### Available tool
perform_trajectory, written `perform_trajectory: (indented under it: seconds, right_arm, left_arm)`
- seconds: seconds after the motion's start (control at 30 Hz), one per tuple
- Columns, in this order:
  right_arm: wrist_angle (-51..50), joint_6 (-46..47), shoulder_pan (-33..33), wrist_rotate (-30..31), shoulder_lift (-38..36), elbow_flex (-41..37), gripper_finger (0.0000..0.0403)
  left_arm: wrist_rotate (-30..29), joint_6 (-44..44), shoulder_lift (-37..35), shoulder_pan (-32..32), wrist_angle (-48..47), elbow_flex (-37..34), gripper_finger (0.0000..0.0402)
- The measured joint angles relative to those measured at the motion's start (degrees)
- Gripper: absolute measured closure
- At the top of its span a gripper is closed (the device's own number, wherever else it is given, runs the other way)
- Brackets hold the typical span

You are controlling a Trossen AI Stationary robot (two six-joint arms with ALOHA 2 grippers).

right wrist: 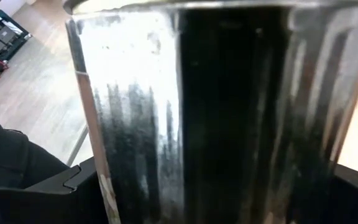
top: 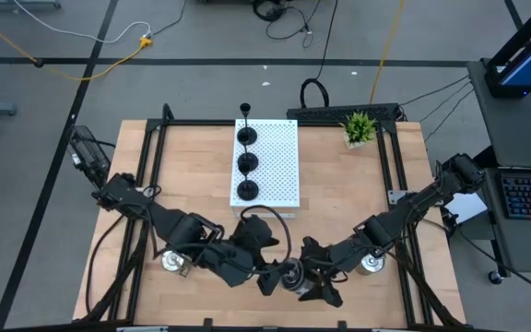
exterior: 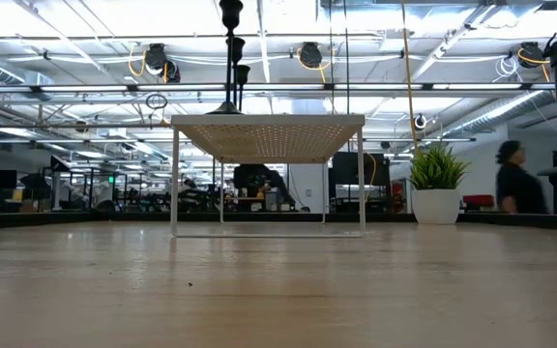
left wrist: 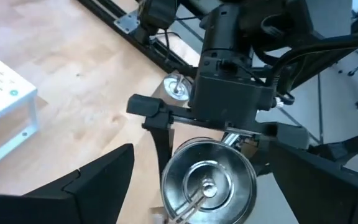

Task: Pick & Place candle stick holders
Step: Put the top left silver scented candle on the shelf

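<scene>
High view: both end effectors meet at the desk's (top: 339, 198) near edge.
Right end effector (top: 313, 277) clamps a shiny squat silver candle holder (left wrist: 209, 180); left end effector (top: 270, 277) fingers stand apart beside it.

Silver candle stick holder (right wrist: 216, 112) fills right wrist view, cut off at top and bottom; base and handle unseen. In high view, same holder (top: 290, 274) mostly hidden between the two grippers. Left gripper (left wrist: 197, 186) fingers cut by frame bottom in left wrist view. Top black holder (exterior: 230, 12) cropped at upper edge in low view. Both arms out of low view.
</scene>
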Motion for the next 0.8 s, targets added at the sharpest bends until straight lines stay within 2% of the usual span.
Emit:
perform_trajectory:
  seconds: [0.2, 0.43, 0.63, 0.8]
  right_arm:
    - [1.6, -0.5, -0.2, 1.3, -0.3, 0.0, 0.0054]
    - [0.5, -4.7, -1.6, 8.4, -5.0, 0.0, 0.0054]
    - [-3.7, -10.5, -5.9, 15.7, -11.3, 0.1, 0.0054]
    - [-5.1, -16.9, -11.8, 20.5, -14.7, 0.1, 0.0054]
  left_arm:
    - [-4.7, 1.0, -1.9, -2.2, 0.0, -0.1, 0.0012]
    - [-17.8, -0.3, -2.2, -9.2, -0.6, -0.1, 0.0011]
    - [-25.8, -8.8, -2.2, -14.1, -8.7, -0.1, 0.0011]
    - [-30.4, -16.9, -2.2, -15.3, -17.5, -0.1, 0.0011]
